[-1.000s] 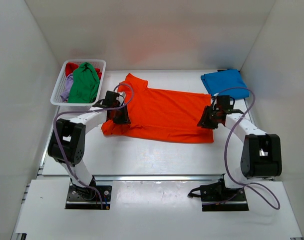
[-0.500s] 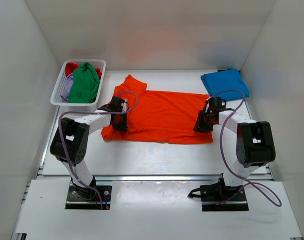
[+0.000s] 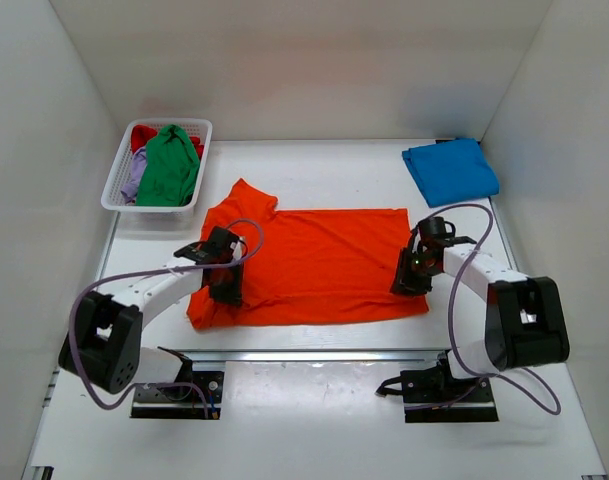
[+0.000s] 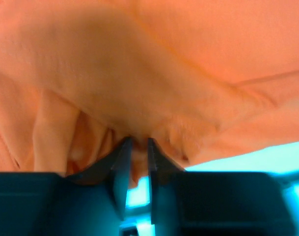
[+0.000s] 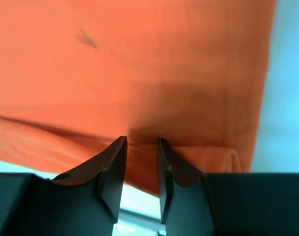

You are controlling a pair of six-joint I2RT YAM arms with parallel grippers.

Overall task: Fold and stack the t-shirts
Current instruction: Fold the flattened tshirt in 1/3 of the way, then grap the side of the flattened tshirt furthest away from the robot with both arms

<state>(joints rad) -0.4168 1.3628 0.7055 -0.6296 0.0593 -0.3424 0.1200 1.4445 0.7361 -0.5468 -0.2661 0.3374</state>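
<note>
Orange t-shirt (image 3: 324, 265) — spread flat across the middle of the white desk (image 3: 314, 170), close to the front edge, with one sleeve pointing toward the far left and its left end bunched up. The left arm (image 3: 149, 290) reaches in from the near left and the right arm (image 3: 484, 275) from the near right, one at each end of the cloth. A white lattice basket (image 3: 115, 186) stands at the far left corner, apart from the orange cloth. A blue t-shirt (image 3: 450, 170) lies folded at the far right corner. Inside the basket a green t-shirt (image 3: 169, 168) is heaped on top, with a lilac t-shirt (image 3: 134, 182) showing at its left and a red t-shirt (image 3: 142, 135) behind it. The left pincer (image 4: 138, 143) is slightly open over a gathered fold of the orange t-shirt — its fingers nearly meet, with cloth showing between them. The right pincer (image 5: 141, 143) is slightly open over the shirt's edge near a corner, cloth lying loose beneath its parted fingers.
</note>
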